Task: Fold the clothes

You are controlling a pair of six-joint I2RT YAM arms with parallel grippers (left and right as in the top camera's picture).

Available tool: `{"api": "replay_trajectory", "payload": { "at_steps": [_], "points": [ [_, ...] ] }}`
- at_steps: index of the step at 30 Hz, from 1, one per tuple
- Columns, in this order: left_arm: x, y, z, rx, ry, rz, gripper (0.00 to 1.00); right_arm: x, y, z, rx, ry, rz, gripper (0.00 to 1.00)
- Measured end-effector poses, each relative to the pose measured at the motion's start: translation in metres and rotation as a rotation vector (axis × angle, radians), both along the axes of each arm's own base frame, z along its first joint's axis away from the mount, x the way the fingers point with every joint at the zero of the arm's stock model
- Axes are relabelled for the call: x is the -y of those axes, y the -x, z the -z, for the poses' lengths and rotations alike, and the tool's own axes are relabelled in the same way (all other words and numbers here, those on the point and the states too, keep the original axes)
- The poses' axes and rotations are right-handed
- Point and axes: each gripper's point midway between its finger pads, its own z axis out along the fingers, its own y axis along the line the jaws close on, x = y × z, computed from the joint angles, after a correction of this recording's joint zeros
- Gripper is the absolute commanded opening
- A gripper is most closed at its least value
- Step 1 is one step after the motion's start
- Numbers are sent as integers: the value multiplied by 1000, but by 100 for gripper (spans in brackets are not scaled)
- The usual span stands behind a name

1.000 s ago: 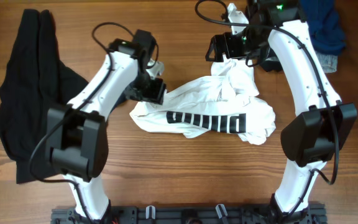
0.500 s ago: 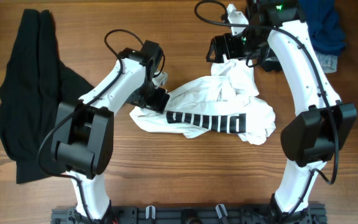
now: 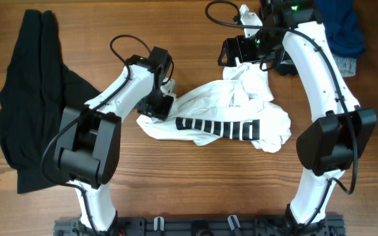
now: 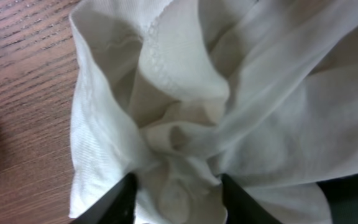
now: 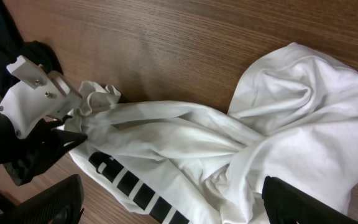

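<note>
The clothes are a crumpled white T-shirt [image 3: 231, 111] with a black striped print [image 3: 218, 126] at the table's middle, and a plain black garment [image 3: 28, 98] spread at the far left. My left gripper [image 3: 165, 105] is at the shirt's left end. In the left wrist view its gripper [image 4: 179, 202] is closing on a bunch of white fabric [image 4: 185, 130], with folds running in between the dark fingers [image 4: 124, 198]. My right gripper [image 3: 231, 56] hovers over the shirt's upper part. Its jaws stand wide open above the shirt [image 5: 278, 124], and the gripper [image 5: 179, 208] holds nothing.
A blue garment [image 3: 343, 26] and a grey piece of cloth [image 3: 348, 64] lie at the back right, behind the right arm. A black rail [image 3: 195, 226] runs along the table's front.
My left gripper has moved down onto the shirt's left end and its jaws have narrowed onto the fabric. The right arm has stayed still.
</note>
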Motion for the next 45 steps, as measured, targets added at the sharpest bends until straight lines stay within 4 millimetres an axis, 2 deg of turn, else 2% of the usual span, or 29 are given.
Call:
{"api": "replay_trajectory", "payload": {
  "at_steps": [1,8,11,14,17,20,21,23,25,26,29,30,33,34,35,37,39,42,45],
  "points": [
    [-1,0,0,2,-4,-1,4,0,0,0,0,0,0,93],
    [-2,-10,-2,35,-1,-33,4,0,-2,0,7,-1,0,92],
    [-7,-22,-14,54,4,-82,4,-1,-3,-1,12,-2,0,92],
    [-15,-39,-44,95,17,-148,4,-1,-3,-1,13,-3,0,92],
    [-19,-64,-100,217,59,-188,4,-1,-6,-2,27,-5,0,92],
    [-14,-92,-194,461,149,-200,4,-2,-11,-3,49,-10,0,91],
    [-13,-97,-225,542,181,-201,4,-3,-13,-4,56,-12,0,92],
    [-12,-98,-301,739,259,-204,4,-3,-15,-5,68,-15,0,91],
    [-13,-89,-387,965,370,-224,4,-4,-18,-6,82,-21,-1,91],
    [-13,-77,-431,1076,439,-219,4,-4,-19,-6,84,-22,-1,91],
    [-5,-61,-503,1273,608,-188,4,-1,-23,-15,102,-40,8,91],
    [-2,-46,-537,1357,696,-164,4,3,-28,-25,124,-58,19,91],
    [2,-13,-580,1450,816,-104,4,20,-35,-56,187,-116,51,92],
    [5,3,-589,1453,858,-68,4,31,-33,-71,217,-124,71,92],
    [6,8,-589,1445,869,-58,4,35,-32,-79,231,-129,77,92],
    [13,15,-577,1369,886,-34,4,38,-25,-95,257,-142,68,92],
    [19,12,-555,1274,880,-29,4,32,-19,-103,266,-163,46,93],
    [27,-4,-519,1146,844,-35,4,23,-13,-103,257,-171,9,93],
    [28,-18,-498,1081,816,-51,4,16,-9,-102,257,-171,-25,96]
  ]
}}
